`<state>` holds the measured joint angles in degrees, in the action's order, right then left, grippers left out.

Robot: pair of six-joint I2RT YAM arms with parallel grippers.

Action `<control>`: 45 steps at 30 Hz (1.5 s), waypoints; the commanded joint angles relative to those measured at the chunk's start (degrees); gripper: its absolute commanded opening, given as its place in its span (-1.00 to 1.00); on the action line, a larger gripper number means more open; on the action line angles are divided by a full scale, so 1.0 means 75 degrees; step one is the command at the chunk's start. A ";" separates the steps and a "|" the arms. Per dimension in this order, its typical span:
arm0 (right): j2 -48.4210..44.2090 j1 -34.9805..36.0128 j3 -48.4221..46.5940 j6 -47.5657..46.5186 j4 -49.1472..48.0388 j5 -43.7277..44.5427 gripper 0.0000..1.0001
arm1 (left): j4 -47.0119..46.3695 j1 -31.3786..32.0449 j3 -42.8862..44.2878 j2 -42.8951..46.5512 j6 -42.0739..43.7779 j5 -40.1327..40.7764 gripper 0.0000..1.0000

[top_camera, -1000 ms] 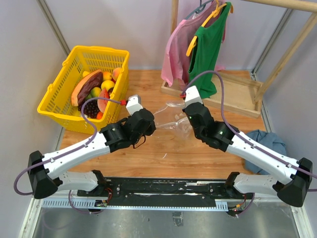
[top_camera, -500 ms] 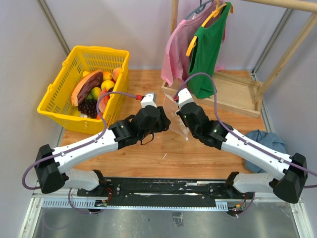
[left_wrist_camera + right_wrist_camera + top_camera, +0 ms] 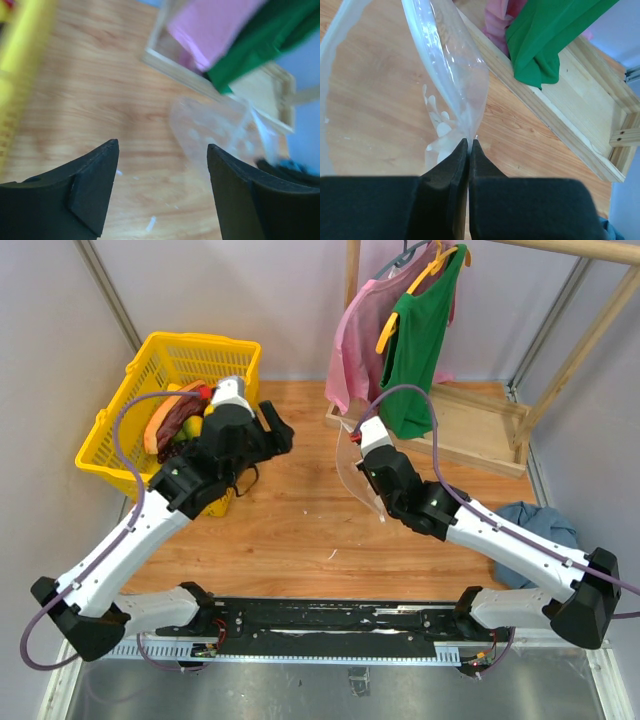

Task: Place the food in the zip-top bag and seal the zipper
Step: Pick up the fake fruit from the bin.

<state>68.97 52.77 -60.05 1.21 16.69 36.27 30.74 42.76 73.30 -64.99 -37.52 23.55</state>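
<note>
The clear zip-top bag [image 3: 350, 468] with white spots hangs just above the wooden table, and my right gripper [image 3: 470, 142] is shut on its edge. In the right wrist view the whitish zipper [image 3: 427, 45] runs up from the fingertips and the mouth gapes to the left. The food [image 3: 178, 420] lies in the yellow basket [image 3: 150, 360], partly hidden by my left arm. My left gripper [image 3: 272, 432] hovers open at the basket's right side with nothing between its fingers [image 3: 95, 185]. From the left wrist the bag [image 3: 215, 125] shows ahead on the right.
A wooden rack base [image 3: 480, 430] stands at the back right, with a pink shirt [image 3: 355, 340] and a green shirt [image 3: 415, 340] hanging over it. A blue cloth [image 3: 545, 525] lies at the right edge. The yellow basket fills the back left corner.
My left gripper let go of the bag, opened, and swung back left to the basket. The right gripper kept its hold; the bag now hangs from it alone.
</note>
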 commanded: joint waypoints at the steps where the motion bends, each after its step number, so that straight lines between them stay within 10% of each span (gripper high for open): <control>1: 0.0090 0.0100 -0.0423 0.0021 0.0199 0.0333 -0.99 | 0.1055 -0.1256 0.0508 0.0132 0.0748 0.0376 0.56; 15: 0.0311 0.0100 -0.0423 0.0114 0.0337 0.0437 -0.99 | 0.0996 -0.5213 0.0973 -0.1342 0.1730 -0.1306 0.98; 45: 0.0429 0.0100 -0.0185 0.0077 -0.0036 -0.0027 -0.97 | 0.0573 -0.5924 0.0742 -0.4891 0.1991 -0.1904 0.98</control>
<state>72.75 52.99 -61.54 1.32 17.78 36.34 34.52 -1.61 78.85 -101.21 -23.46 9.85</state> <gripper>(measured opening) 0.016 0.992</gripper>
